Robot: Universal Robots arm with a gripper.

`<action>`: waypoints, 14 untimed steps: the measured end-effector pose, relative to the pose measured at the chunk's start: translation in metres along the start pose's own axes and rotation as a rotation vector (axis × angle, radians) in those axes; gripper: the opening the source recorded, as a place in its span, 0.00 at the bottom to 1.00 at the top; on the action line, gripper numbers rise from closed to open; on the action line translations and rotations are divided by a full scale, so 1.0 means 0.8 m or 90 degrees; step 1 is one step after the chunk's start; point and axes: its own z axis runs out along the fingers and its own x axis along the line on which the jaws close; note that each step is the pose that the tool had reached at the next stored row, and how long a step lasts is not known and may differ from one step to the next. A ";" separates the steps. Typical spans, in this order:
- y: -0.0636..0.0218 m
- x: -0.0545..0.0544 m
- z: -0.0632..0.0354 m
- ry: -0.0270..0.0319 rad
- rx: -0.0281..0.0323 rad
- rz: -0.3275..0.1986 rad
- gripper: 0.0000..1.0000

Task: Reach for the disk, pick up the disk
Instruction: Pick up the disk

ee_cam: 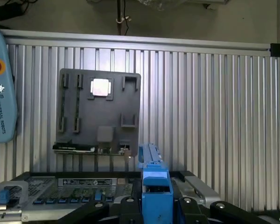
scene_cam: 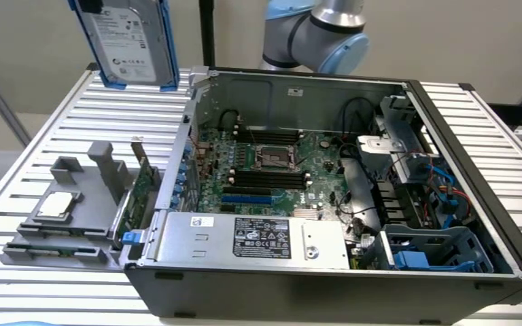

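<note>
The disk is already off the table, hanging upright at the exterior view's upper left, above the table's back corner, label side toward the camera. In the wrist view it's edge-on, and the gripper has its black fingers closed on the blue carrier end, so I'd call that clamped on the disk.

Handling-wise, my guess is it's dense for its size and totally stiff. The bare metal faces look slick, and it won't like knocks. The blue plastic rails look like the sensible place to grab it. They probably flex a bit though, so a grip on the end like this could let it swing.

Below it, to the left, there's a grey parts holder with a small silver chip in one pocket. A green circuit card stands on edge at the holder's right side. Everything sits on a ribbed aluminium table, all slats and grooves, so not a flat landing spot.

Right of that is the open computer case, lying on its side with the motherboard exposed, and a blue drive cage at its near right corner. The robot arm is behind the case. The room is plain, with a pale wall and grey floor.
</note>
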 end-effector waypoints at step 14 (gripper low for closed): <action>-0.079 0.020 -0.006 -0.0005 -0.0007 0.000 0.33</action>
